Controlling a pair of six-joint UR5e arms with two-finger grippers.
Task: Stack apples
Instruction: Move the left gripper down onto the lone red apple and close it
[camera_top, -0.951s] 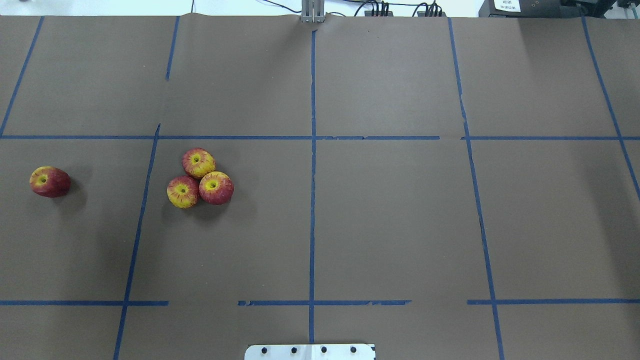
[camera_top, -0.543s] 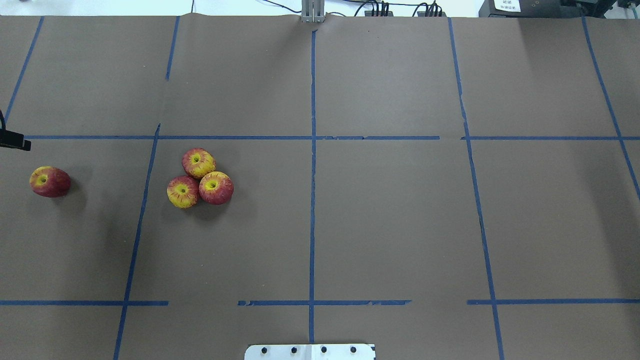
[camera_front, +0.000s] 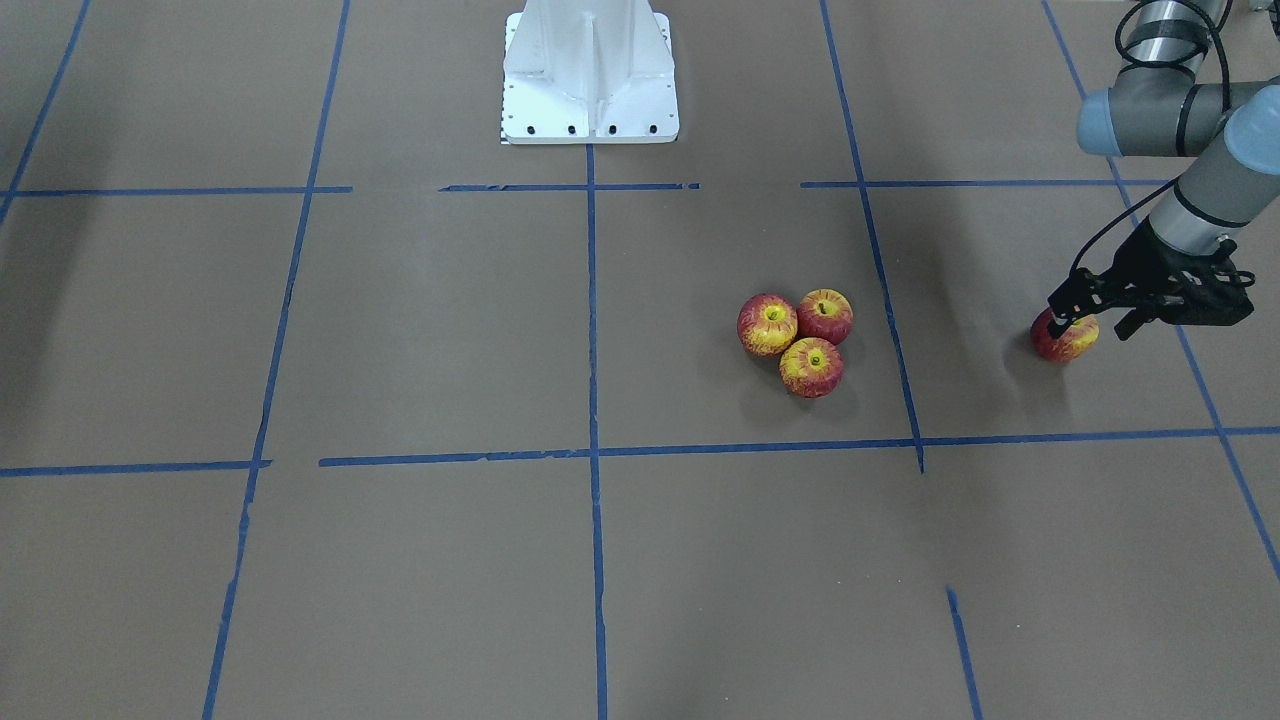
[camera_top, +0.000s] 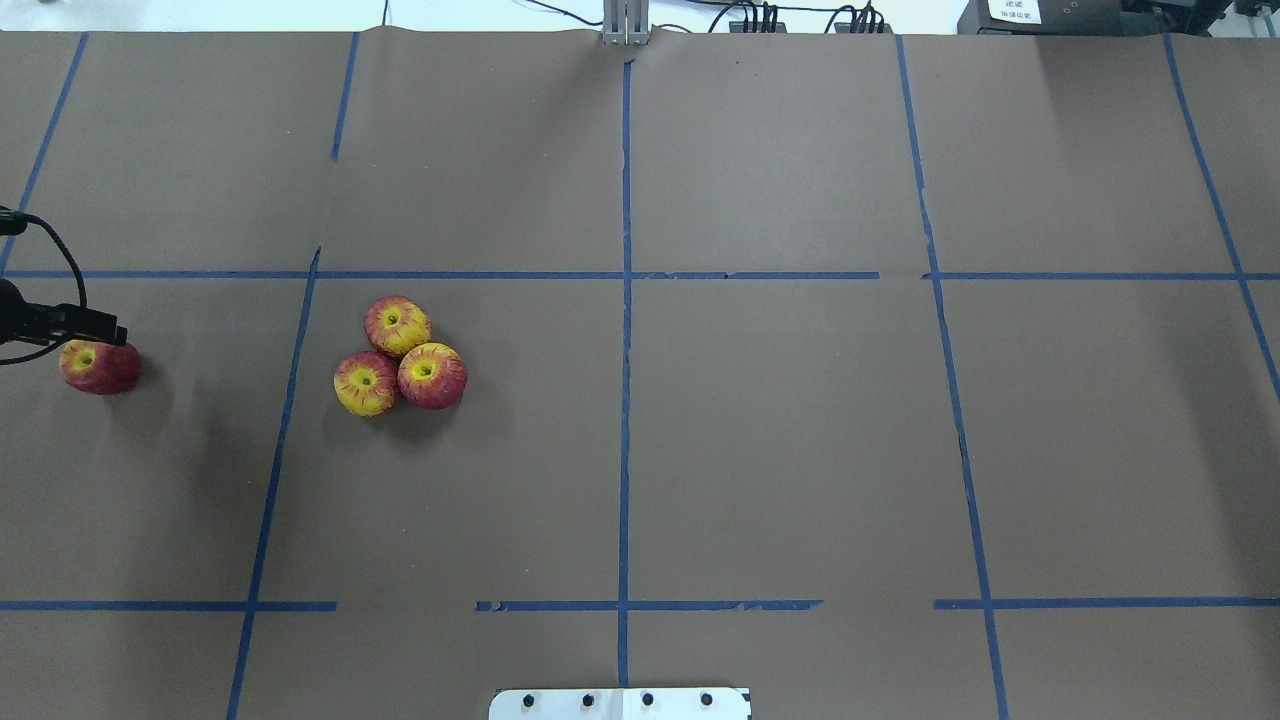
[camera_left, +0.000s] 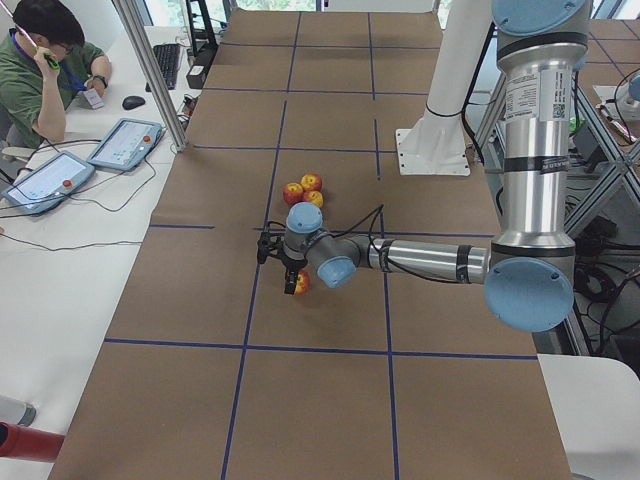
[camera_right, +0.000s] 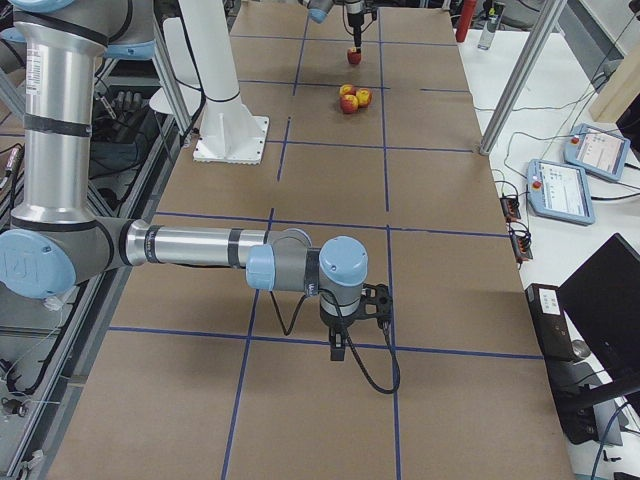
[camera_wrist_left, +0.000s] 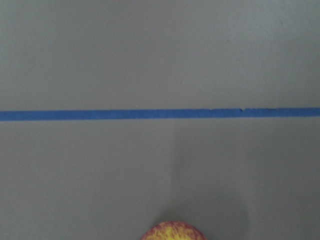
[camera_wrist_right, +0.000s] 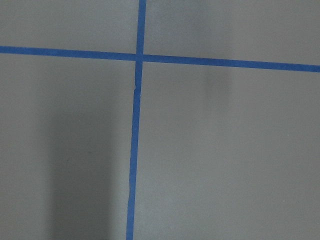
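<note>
Exterior front-facing view, right edge of frame: the fingers (camera_front: 1130, 322) of the left gripper (camera_front: 1090, 322) are spread and carry nothing, hanging just above the lone apple (camera_front: 1066, 342), which sits on the brown table (camera_front: 400, 330) partly under the nearer finger. Contact with the fruit is not clear from any view. In the left wrist view only the apple's top shows, at the bottom edge of the frame. The other three apples (camera_front: 811, 367) lie right of centre, well apart from the lone one. They are pressed together in a triangle, stem dimples up, all on the table and none riding on another. Judged stage: early. A three-apple base appears ready, the fourth is not yet grasped, and lift, carry and placement on top remain. All four fruits are small, round and glossy, red streaked with yellow, with yellow crowns and dark dimples. The right gripper (camera_right: 340, 348) shows only in the exterior right view, low centre, over blue tape lines (camera_right: 300, 340); how its fingers stand I cannot tell.
</note>
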